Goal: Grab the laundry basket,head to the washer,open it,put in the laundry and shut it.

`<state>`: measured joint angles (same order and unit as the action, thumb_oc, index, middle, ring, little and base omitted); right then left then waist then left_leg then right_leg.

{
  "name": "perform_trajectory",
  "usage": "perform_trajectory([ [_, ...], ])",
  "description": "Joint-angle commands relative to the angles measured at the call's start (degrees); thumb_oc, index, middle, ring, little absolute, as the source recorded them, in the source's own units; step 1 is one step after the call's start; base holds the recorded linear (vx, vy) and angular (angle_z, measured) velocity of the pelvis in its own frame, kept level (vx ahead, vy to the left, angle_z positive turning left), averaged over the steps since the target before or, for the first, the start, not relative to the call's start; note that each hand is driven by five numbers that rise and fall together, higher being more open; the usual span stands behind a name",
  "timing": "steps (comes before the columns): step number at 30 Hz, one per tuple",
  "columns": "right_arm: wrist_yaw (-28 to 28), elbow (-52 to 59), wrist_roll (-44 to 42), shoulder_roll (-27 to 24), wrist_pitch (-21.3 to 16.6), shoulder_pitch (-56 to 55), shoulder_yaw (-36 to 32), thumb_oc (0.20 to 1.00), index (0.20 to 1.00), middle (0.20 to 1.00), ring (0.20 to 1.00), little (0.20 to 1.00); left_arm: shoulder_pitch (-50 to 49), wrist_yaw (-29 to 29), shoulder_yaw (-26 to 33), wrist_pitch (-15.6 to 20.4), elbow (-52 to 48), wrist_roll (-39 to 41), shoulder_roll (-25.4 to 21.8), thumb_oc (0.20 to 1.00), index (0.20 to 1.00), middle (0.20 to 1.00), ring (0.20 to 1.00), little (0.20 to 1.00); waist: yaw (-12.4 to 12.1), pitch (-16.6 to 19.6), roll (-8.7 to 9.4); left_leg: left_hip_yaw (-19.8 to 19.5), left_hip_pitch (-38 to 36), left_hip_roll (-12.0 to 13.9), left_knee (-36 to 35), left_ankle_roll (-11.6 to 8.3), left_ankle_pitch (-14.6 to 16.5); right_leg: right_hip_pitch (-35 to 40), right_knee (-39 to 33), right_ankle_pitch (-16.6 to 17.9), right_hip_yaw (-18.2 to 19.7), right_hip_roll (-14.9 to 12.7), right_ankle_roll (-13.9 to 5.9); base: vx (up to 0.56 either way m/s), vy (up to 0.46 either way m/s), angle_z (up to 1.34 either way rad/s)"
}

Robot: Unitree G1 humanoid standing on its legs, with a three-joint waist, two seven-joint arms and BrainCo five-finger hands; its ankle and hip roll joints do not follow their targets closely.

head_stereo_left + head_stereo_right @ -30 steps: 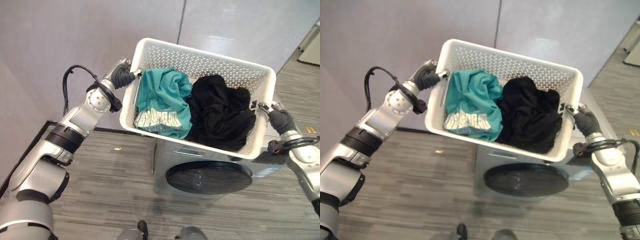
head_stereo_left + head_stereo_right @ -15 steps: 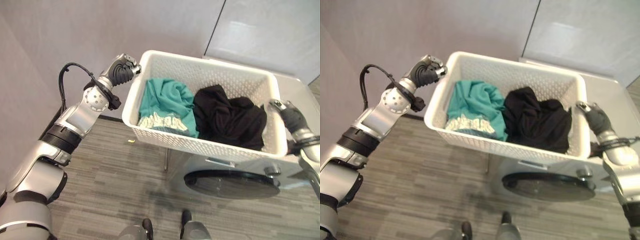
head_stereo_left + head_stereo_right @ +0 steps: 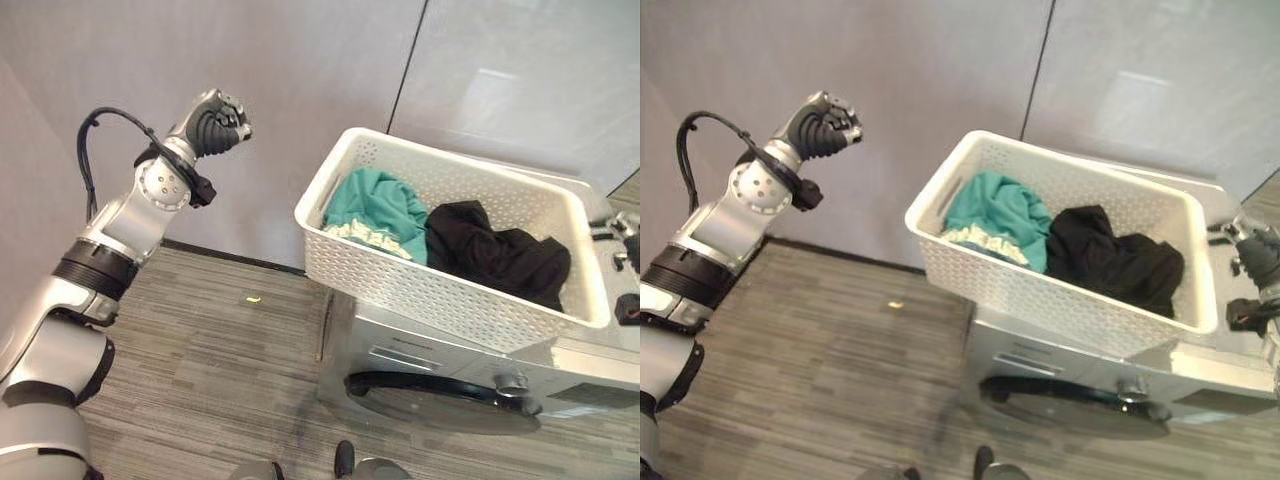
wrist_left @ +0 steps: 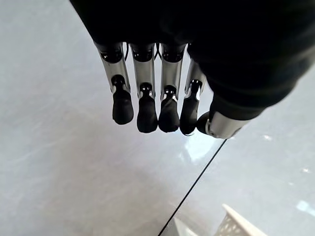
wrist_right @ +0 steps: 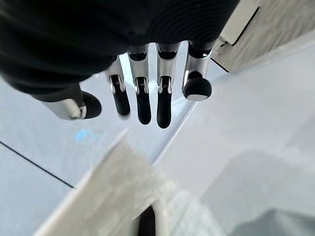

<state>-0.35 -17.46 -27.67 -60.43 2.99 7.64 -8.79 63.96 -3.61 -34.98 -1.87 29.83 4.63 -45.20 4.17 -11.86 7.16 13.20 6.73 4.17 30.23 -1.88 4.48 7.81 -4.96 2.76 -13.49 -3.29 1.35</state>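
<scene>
A: Where is the white perforated laundry basket?

B: It sits on top of the washing machine, out toward 2 o'clock in the head view. Inside it a teal garment lies toward the 9 o'clock end and a black garment lies just beside it toward 3 o'clock, the two touching.

A: And the left hand?

B: It is raised at about 10 o'clock, well apart from the basket, in front of the grey wall. Its fingers are curled with nothing in them.

A: The right hand?

B: It is at 3 o'clock, just past the basket's end, above the washer's top. The wrist view shows its fingers fairly straight and clear of the rim, apparently holding nothing, though the head view cuts it off.

A: The washer door?

B: It faces the floor side at about 5 o'clock, closed.
</scene>
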Motion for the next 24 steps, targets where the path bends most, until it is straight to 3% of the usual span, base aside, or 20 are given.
perform_trajectory([
  [1,-1.25,-1.59,-1.33,-8.39,-2.11,5.33,-0.10,0.200,0.200,0.200,0.200,0.200,5.55,-1.13,0.33,1.59,0.71,1.31,0.38,0.200,0.200,0.200,0.200,0.200,-2.29,0.75,-4.59,-2.00,0.67,6.35,-8.20,-1.61,-4.26,1.41,2.05,-6.00,-0.09,0.07,-3.29,0.00,0.000,0.00],
  [3,0.02,-2.39,0.09,-8.29,-1.57,6.17,2.42,0.200,0.200,0.200,0.200,0.200,5.06,-0.84,0.61,2.12,0.53,1.69,-0.01,0.200,0.200,0.200,0.200,0.200,-3.25,0.75,-4.64,-1.85,2.24,1.10,-11.94,0.48,-1.80,0.65,3.01,-6.19,0.38,-0.17,-3.57,0.08,0.050,-0.16],
  [5,0.03,-3.06,0.16,-8.15,-1.59,6.15,2.67,0.200,0.200,0.200,0.200,0.200,4.66,-0.78,0.74,2.36,0.64,1.85,0.31,0.200,0.200,0.200,0.200,0.200,-3.07,0.77,-4.67,-0.72,2.74,0.38,-11.54,0.79,-1.49,0.91,3.43,-6.77,0.04,-0.16,-3.73,0.12,0.031,-0.23],
  [8,-0.50,-4.74,0.26,-7.82,-1.73,6.57,2.85,0.200,0.200,0.200,0.200,0.200,4.49,-0.61,0.82,2.40,1.07,2.37,1.54,0.200,0.200,0.200,0.200,0.200,-3.07,0.88,-4.66,2.90,3.23,1.25,-9.81,0.37,-0.18,1.55,4.24,-8.46,-0.24,-0.11,-3.83,0.17,0.046,-0.06],
  [9,-0.30,-4.83,1.33,-6.95,-1.25,7.19,3.22,0.200,0.200,0.200,0.200,0.200,4.40,-0.30,1.40,2.36,0.65,2.76,1.19,0.200,0.200,0.200,0.200,0.200,-3.79,1.60,-5.48,2.66,0.55,-0.08,-14.40,1.28,0.64,1.28,5.71,-9.37,-0.01,0.07,-4.20,0.13,0.115,-0.05],
  [10,-0.74,-5.09,1.55,-6.01,-1.44,7.49,3.09,0.200,0.200,0.200,0.200,0.200,3.79,-0.03,1.50,2.22,0.40,3.36,1.15,0.200,0.200,0.200,0.200,0.200,-4.18,1.76,-5.45,2.31,-0.26,-1.25,-16.80,2.29,-0.78,0.55,7.91,-8.97,-0.97,-0.37,-4.28,0.19,0.156,-0.26],
  [11,-0.84,-6.28,2.24,-4.63,-1.46,8.55,4.26,0.423,0.423,0.423,0.423,0.423,3.11,0.26,1.37,1.98,0.68,4.61,1.23,0.200,0.200,0.200,0.200,0.200,-4.66,2.12,-5.63,1.46,-1.79,-2.32,-19.34,2.76,-0.75,-0.11,11.16,-9.45,-1.75,-0.67,-5.09,0.08,0.073,-0.35],
  [12,-0.85,-6.31,2.24,-4.63,-1.47,8.64,4.36,0.423,0.423,0.423,0.423,0.423,3.09,0.26,1.40,1.98,0.67,4.61,1.20,0.200,0.200,0.200,0.200,0.200,-4.62,2.12,-5.61,1.47,-1.83,-2.35,-19.40,2.77,-0.78,-0.12,11.19,-9.47,-1.75,-0.69,-5.10,0.18,0.124,-0.35],
  [13,-0.85,-6.55,3.93,-2.47,0.02,9.35,4.89,1.000,1.000,1.000,1.000,1.000,2.64,0.41,0.94,1.45,0.26,4.67,1.01,0.332,0.332,0.332,0.332,0.332,-4.19,1.25,-5.92,-0.63,-4.53,-3.35,-21.77,4.26,-0.51,-4.64,21.83,-7.56,0.14,-0.69,-8.46,0.16,0.107,-0.19],
  [14,-1.09,-5.78,4.00,-0.73,0.21,10.46,5.18,1.000,1.000,1.000,1.000,1.000,2.07,0.04,1.17,0.97,0.40,4.98,1.28,0.485,0.485,0.485,0.485,0.485,-3.40,0.93,-6.30,-1.77,-5.95,-3.74,-23.13,4.74,-0.54,-7.67,25.37,-7.38,3.06,-1.60,-10.40,0.15,0.104,-0.09],
  [16,-1.27,-5.66,3.98,0.22,0.11,10.88,5.55,1.000,1.000,1.000,1.000,1.000,1.51,-0.09,1.62,1.03,0.56,5.38,1.94,0.511,0.511,0.511,0.511,0.511,-3.30,0.94,-6.87,-2.27,-6.58,-3.25,-24.03,4.60,-0.79,-7.83,22.82,-8.46,3.53,-2.52,-9.15,0.07,-0.039,0.19],
  [17,-1.56,-5.60,4.14,0.51,0.26,11.16,5.56,1.000,1.000,1.000,1.000,1.000,1.02,-0.13,1.92,1.02,0.65,6.05,2.69,0.558,0.558,0.558,0.558,0.558,-3.43,0.68,-7.90,-3.12,-7.30,-2.13,-24.95,4.28,-0.52,-9.31,20.02,-7.90,3.23,-5.67,-7.93,0.05,-0.079,0.37],
  [18,-1.56,-5.59,4.14,0.45,0.27,11.20,5.59,1.000,1.000,1.000,1.000,1.000,0.99,-0.14,1.99,1.02,0.65,6.05,2.70,0.583,0.583,0.583,0.583,0.583,-3.34,0.83,-8.05,-3.20,-7.13,-2.03,-25.12,4.26,-0.77,-9.32,19.59,-7.54,3.08,-5.52,-7.84,0.01,-0.098,0.23],
  [19,-1.76,-5.71,4.25,0.61,0.35,11.29,5.44,1.000,1.000,1.000,1.000,1.000,0.58,-0.19,2.17,1.04,1.06,6.15,3.18,0.708,0.708,0.708,0.708,0.708,-3.36,0.53,-8.38,-3.62,-7.65,-1.51,-25.20,4.09,-0.41,-10.59,18.23,-6.13,3.23,-7.36,-7.67,0.04,-0.132,0.11],
  [20,-2.08,-6.23,4.29,0.46,0.80,12.23,6.12,1.000,1.000,1.000,1.000,1.000,0.28,-1.02,1.96,1.08,2.44,6.36,3.88,1.000,1.000,1.000,1.000,1.000,-3.19,0.43,-7.98,-4.43,-7.75,-1.66,-24.37,3.91,0.67,-9.90,14.19,-3.96,4.12,-9.12,-8.10,0.05,-0.127,0.17],
  [24,-2.14,-7.98,4.07,1.40,1.66,13.25,7.03,1.000,1.000,1.000,1.000,1.000,-1.60,-0.95,2.72,0.49,4.30,6.51,4.03,1.000,1.000,1.000,1.000,1.000,-4.35,1.65,-6.73,-2.97,-7.56,-1.37,-23.26,3.10,0.77,-6.33,8.54,-1.63,0.81,-10.02,-9.49,0.09,-0.128,0.24],
])
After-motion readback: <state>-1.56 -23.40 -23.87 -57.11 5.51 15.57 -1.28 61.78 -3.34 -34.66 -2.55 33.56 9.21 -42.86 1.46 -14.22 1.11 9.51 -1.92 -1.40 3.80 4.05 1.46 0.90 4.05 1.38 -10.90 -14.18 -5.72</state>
